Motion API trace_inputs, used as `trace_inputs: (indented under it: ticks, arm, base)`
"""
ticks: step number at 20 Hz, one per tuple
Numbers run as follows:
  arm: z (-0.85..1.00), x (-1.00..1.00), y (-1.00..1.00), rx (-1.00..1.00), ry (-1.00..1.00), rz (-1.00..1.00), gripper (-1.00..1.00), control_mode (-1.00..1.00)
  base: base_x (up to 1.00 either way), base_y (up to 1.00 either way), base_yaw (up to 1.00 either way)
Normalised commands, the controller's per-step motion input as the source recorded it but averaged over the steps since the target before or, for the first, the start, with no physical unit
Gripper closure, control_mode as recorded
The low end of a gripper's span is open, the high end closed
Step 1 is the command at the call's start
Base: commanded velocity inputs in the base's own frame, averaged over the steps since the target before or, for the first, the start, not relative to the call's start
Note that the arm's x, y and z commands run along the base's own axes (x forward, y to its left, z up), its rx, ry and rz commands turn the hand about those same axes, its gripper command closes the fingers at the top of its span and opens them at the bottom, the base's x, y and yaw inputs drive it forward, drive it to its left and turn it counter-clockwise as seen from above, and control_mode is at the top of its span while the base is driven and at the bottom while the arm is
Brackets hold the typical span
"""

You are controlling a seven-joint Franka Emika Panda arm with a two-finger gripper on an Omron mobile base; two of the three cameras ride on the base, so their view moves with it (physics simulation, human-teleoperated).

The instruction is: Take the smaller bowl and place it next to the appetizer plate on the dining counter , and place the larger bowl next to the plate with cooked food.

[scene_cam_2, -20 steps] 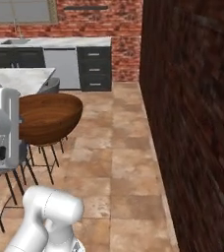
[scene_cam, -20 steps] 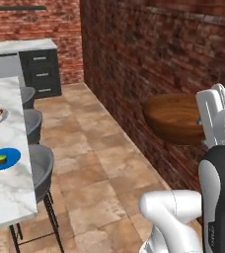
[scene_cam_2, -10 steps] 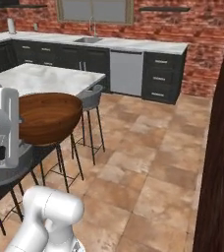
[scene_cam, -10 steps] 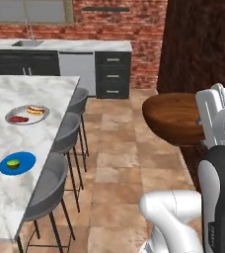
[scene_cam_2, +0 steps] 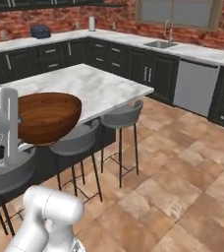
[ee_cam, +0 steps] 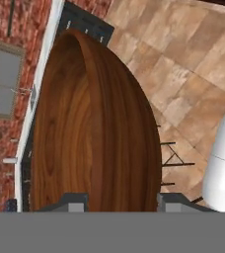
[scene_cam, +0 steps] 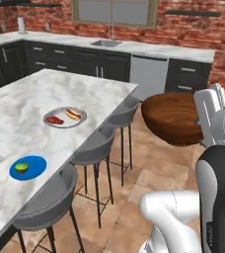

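Observation:
The larger bowl (scene_cam: 172,117), wide and reddish-brown, hangs in the air over the tiled floor to the right of the dining counter (scene_cam: 30,96). My gripper (ee_cam: 120,201) is shut on its rim, and in the hand view the bowl (ee_cam: 94,128) stands between the two fingertips (ee_cam: 74,200). From the right base view the bowl (scene_cam_2: 47,117) sits beside the white hand, in front of the counter (scene_cam_2: 92,83). The plate with cooked food (scene_cam: 65,117) lies mid-counter. The appetizer plate (scene_cam: 28,167), blue with a green item, lies nearer the front. The smaller bowl is out of view.
Grey stools (scene_cam: 98,146) line the counter's right side between me and the marble top; one stool (scene_cam_2: 122,115) stands at the corner. Dark cabinets with a sink (scene_cam: 104,43) run along the brick back wall. Open tiled floor (scene_cam_2: 182,162) lies to the right.
The whole picture has swung round as the base moved: the brick wall is gone from the foreground and the counter and plates are now at the left. The brown bowl stays in the gripper.

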Motion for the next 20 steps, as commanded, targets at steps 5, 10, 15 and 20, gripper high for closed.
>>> trace_inputs:
  ticks: [5,10,15,20]
  arm:
    - [0.0,0.0,0.0,0.0,0.0,0.0,1.0,1.0]
    - [0.0,0.0,0.0,0.0,0.0,0.0,1.0,1.0]
    - [0.0,0.0,0.0,0.0,0.0,0.0,1.0,1.0]
    - [0.0,0.0,0.0,0.0,0.0,0.0,1.0,1.0]
  base:
    - [0.59,-1.0,0.56]
    - [0.54,-0.89,0.62]
    - [0.57,-0.89,0.6]
    - [0.71,-0.68,0.37]
